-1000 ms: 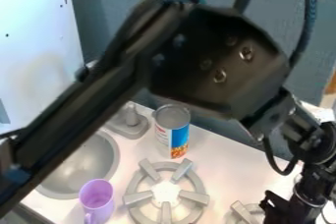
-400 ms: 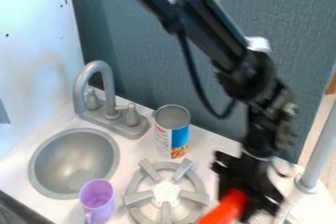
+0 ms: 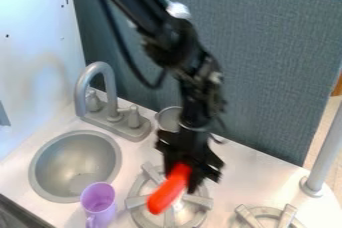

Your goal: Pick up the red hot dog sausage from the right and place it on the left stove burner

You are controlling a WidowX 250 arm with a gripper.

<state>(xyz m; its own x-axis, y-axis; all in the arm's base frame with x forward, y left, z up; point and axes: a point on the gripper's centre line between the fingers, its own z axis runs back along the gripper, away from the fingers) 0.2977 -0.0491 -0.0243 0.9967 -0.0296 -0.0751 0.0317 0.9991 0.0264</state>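
The black gripper hangs at the lower middle of the camera view, over the near burner, and is closed around a bright red-orange object. That object is long, with a rounded free end, and it slants out of the gripper toward the lower left, above the burner; its upper end is hidden in the gripper, so what it is cannot be told. Below it lies the near burner, a gray ring with bars pointing inward, partly covered by the gripper and the red-orange object. Just behind the gripper, toward the faucet, an upright can shows its round gray top, while most of its side is hidden. To the left of the burner stands a purple cup, its mouth up and its handle toward the lower edge of the view. Beside the cup is a round gray sink, set into the white tabletop. Behind the sink rises a gray faucet with a curved spout and a knob on either side. A second burner is cut off by the lower edge, right of the first. Farther right, a gray pole stands in a round base. A blue-gray panel runs along the back, and a white panel closes off the left.
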